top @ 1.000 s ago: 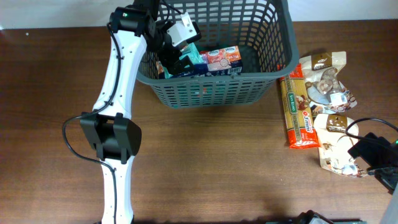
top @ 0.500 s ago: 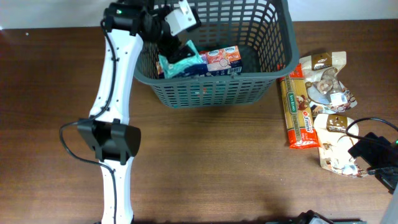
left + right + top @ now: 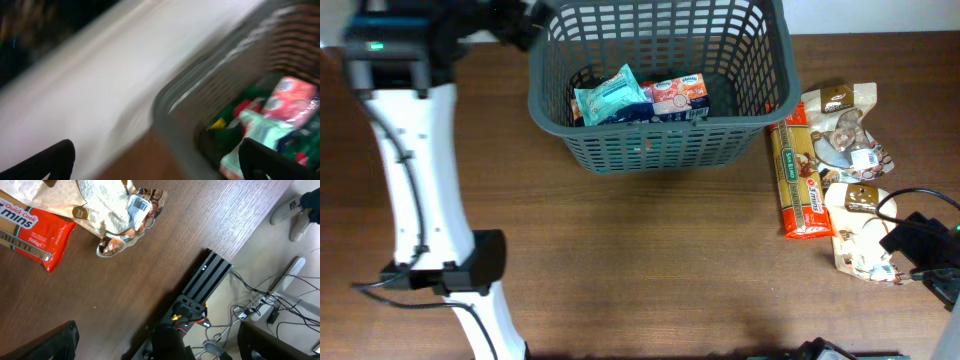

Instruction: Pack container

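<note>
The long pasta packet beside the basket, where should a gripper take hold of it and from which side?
Take the pasta packet across its narrow width near mid-length, coming straight down from above. It lies flat and long on the table, so the middle likely balances it. Pale snack bags crowd its right edge, leaving little finger room there.

White left arm (image 3: 435, 170), black joint housings (image 3: 470, 265), small green light (image 3: 377, 46), right arm (image 3: 920, 248) black and pale grey, looping black cable (image 3: 905, 194)

Matt grey plastic container (image 3: 660, 150), glossy pasta packet (image 3: 798, 185), seemingly smooth wood-grain table (image 3: 650, 260)
</note>
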{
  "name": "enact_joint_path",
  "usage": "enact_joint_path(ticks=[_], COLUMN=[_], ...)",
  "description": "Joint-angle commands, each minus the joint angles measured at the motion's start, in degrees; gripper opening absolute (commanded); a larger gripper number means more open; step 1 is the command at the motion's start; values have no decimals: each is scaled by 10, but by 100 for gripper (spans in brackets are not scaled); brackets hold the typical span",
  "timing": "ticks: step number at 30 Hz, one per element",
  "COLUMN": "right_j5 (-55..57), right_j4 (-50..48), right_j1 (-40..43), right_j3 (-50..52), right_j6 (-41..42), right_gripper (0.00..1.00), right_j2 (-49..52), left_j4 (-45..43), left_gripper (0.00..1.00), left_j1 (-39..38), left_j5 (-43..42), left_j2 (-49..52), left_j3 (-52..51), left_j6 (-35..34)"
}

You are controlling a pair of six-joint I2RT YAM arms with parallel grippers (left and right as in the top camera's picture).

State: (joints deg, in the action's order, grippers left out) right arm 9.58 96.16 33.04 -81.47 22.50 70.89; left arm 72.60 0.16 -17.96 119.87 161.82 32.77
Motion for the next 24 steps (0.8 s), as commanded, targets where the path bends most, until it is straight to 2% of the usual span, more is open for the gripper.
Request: enact_joint_path(ticks=[1, 6, 10, 18, 24], right_j5=[1, 1, 1, 1, 1], right_j4=[-2, -2, -2, -4, -4], right_j1=[4, 4, 4, 4, 4], right_j3=[-2, -2, -2, -2, -2], right_j6=[0, 0, 0, 0, -1], right_gripper=[99, 99, 99, 99, 99], right_j2=[-1, -1, -1, -1, -1], left_j4=[29, 83, 114, 114, 105], left_gripper=[99, 100, 100, 100, 100], left_j1=[70, 147, 187, 195, 184], left_j5=[34, 35, 35, 36, -23], left_j2=[14, 14, 14, 13, -24], left_j3=[-13, -63, -148, -335, -405], left_j6=[-161, -180, -176, -119, -60])
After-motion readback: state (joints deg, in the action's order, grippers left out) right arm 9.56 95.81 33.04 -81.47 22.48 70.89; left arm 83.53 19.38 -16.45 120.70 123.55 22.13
